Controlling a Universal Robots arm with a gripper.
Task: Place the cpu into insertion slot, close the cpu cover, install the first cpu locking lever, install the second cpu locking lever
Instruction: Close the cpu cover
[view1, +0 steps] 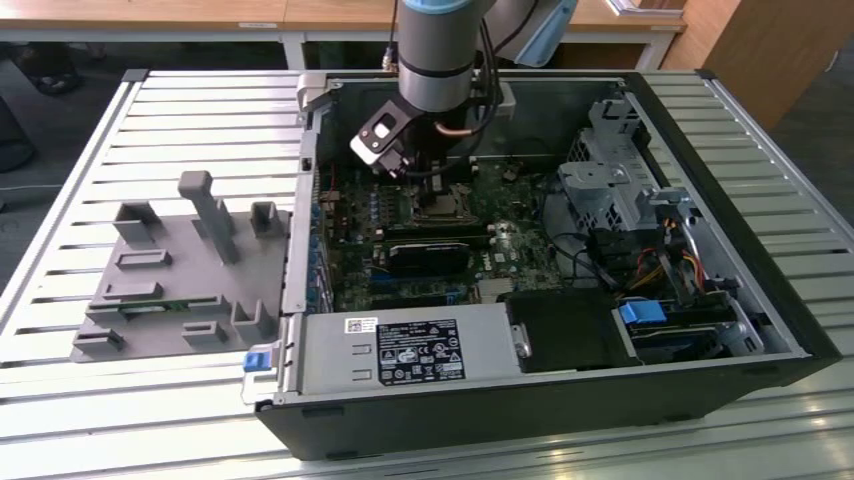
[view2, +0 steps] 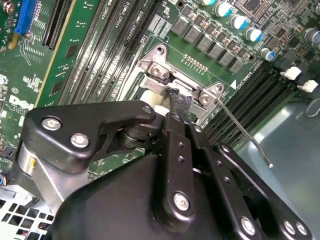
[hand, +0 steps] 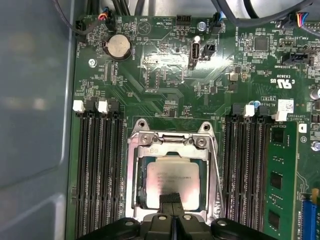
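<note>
First wrist view: memory slots (hand: 100, 170) flank cpu (hand: 172, 172).

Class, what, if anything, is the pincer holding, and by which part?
Nothing appears held: the pincer is shut, its tips at one edge of the cpu, which sits framed by the cpu cover.

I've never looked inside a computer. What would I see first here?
First, the big open computer case on the slatted table, with the robot arm reaching down into its middle. In the first wrist view, the black gripper points down at the silvery cpu, which lies framed by the shiny cpu cover on the green circuit board.
</note>
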